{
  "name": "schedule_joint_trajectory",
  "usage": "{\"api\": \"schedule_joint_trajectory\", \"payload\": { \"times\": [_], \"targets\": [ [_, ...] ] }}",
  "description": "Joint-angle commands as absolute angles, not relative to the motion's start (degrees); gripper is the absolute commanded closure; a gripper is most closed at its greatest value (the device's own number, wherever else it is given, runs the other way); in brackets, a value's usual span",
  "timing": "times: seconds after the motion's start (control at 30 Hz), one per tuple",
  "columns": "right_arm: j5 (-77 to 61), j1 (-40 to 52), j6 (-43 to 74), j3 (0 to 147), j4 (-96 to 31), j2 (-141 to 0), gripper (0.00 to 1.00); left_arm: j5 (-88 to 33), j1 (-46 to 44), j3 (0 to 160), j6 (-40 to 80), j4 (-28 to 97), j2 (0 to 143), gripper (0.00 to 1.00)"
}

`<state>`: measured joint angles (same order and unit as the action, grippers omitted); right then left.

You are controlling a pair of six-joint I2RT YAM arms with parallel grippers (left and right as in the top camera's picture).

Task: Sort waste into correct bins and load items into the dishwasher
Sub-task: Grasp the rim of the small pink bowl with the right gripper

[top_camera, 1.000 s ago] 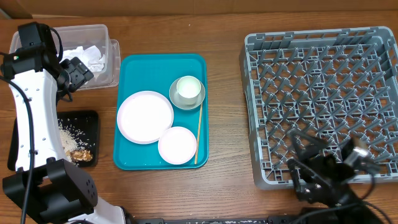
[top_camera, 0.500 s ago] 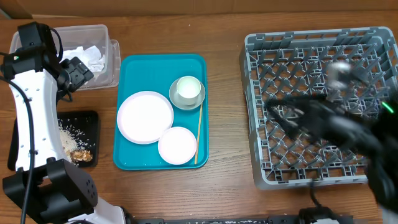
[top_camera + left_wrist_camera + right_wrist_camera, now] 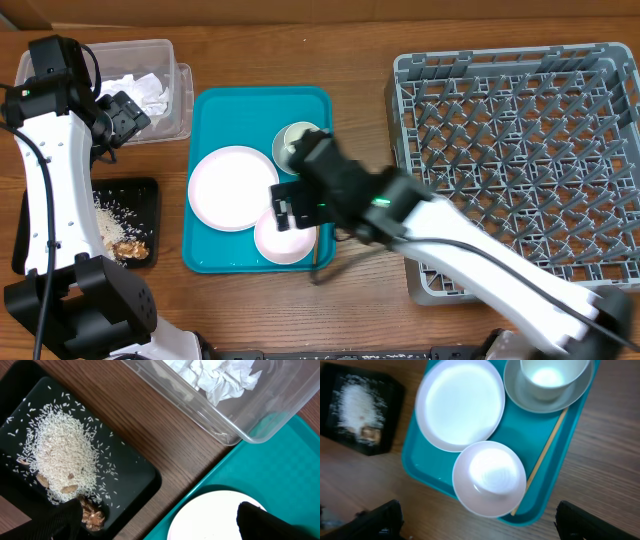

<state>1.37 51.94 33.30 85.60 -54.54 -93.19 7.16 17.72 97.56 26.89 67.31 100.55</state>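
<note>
Waste looks sorted from where I sit: crumpled white paper napkins [image 3: 215, 380] lie in the clear plastic tub [image 3: 200, 415]. The rice-like crumbs [image 3: 62, 452] and brown bits are heaped in the shallow black tray [image 3: 125, 475], so dry paper and food scraps stay apart. My left tool [image 3: 159, 509] hangs with its jaws spread wide and nothing between them, over the strip of wooden table [image 3: 165, 450] between the black tray and the teal serving tray [image 3: 280, 475]. My right tool [image 3: 477, 512] is just as wide and empty, poised above the smaller pinkish-white bowl [image 3: 489, 478], which I judge is the next pick. That bowl is glossy and shallow and lies flat on the smooth teal tray beside the large plate [image 3: 461, 405], but its raised wall offers a rim to bite on. The white cup [image 3: 550, 375] stands in the grey-white bowl [image 3: 545, 406], with 1 slim wooden stick [image 3: 542, 455] alongside. The grey dish rack [image 3: 520, 150], a grid of upright prongs, shows no dishes where I can see it and sits well apart from the teal tray
</note>
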Motion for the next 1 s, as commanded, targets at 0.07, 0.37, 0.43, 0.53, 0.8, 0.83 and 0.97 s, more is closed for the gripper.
{"api": "schedule_joint_trajectory", "payload": {
  "times": [0.07,0.37,0.43,0.53,0.8,0.83,0.97],
  "targets": [
    [2.50,54.81,38.00,87.13,-50.70,-101.38,0.00,7.90,17.61,98.41,27.46,67.24,99.96,0.00],
    [1.48,58.81,35.40,85.49,-42.92,-107.09,0.00,7.90,17.61,98.41,27.46,67.24,99.96,0.00],
    [5.34,60.75,35.40,85.49,-42.76,-108.14,0.00,7.90,17.61,98.41,27.46,67.24,99.96,0.00],
    [13.56,64.49,35.38,85.49,-42.85,-110.34,0.00,7.90,17.61,98.41,27.46,67.24,99.96,0.00],
    [20.21,68.73,35.66,85.49,-42.44,-116.53,0.09,7.90,17.61,98.41,27.46,67.24,99.96,0.00],
    [20.60,68.73,35.66,85.49,-42.41,-116.88,0.10,7.90,17.61,98.41,27.46,67.24,99.96,0.00],
    [21.19,68.66,35.88,85.49,-42.09,-117.47,0.23,7.90,17.61,98.41,27.46,67.24,99.96,0.00]
  ]
}}
